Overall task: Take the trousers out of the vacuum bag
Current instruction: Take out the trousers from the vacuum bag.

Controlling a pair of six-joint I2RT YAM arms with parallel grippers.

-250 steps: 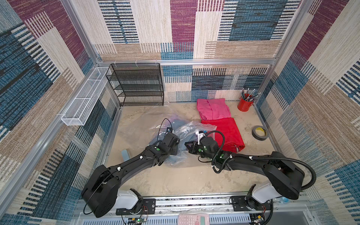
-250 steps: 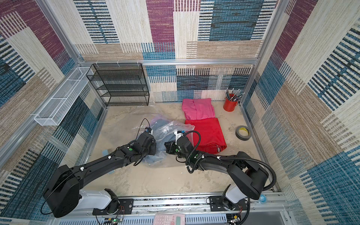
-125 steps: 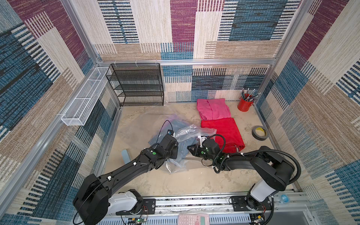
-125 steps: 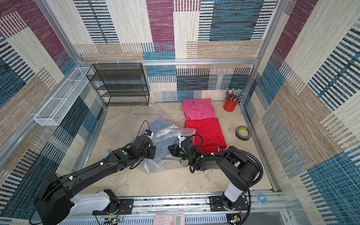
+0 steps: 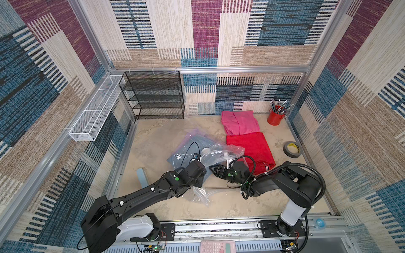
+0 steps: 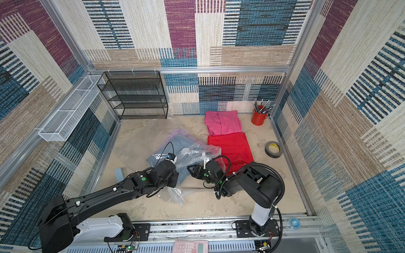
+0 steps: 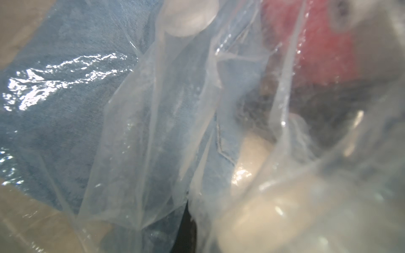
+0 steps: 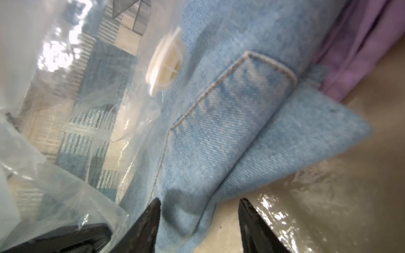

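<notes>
The bag (image 5: 221, 153): crumpled clear film, its valve cap (image 8: 165, 68) pressed against the denim. Note that it is not yet empty. The denim trousers (image 8: 230, 131) lie inside it, with a folded corner showing bare at the bag's mouth. The lilac pair (image 8: 361, 43) lies against the denim, within the same bag. The red trousers (image 5: 252, 151) lie flat outside, touching the bag's edge. The pink trousers (image 5: 240, 123) lie beyond the red, farther from the bag and clear of it. Judged from how they lie, you may count two pairs as out and two as left.

The right pincer (image 8: 199, 210): at the bag's mouth, tips spread, grasping nothing. The denim's hem sits just ahead of the tips and between them, so closing here would likely catch cloth. Watch that the film beside one tip is not pinched with it.

The left pincer (image 5: 203, 175): over the bag, hidden beneath its own wrist in both top views, and clenched. Film drapes across its camera, so it probably pins the bag, though you cannot confirm what it holds.

The tape roll (image 5: 291, 150) and pencil cup (image 5: 275, 117): well apart from the bag, past the red and pink pairs. Neither should matter to the pull.
</notes>
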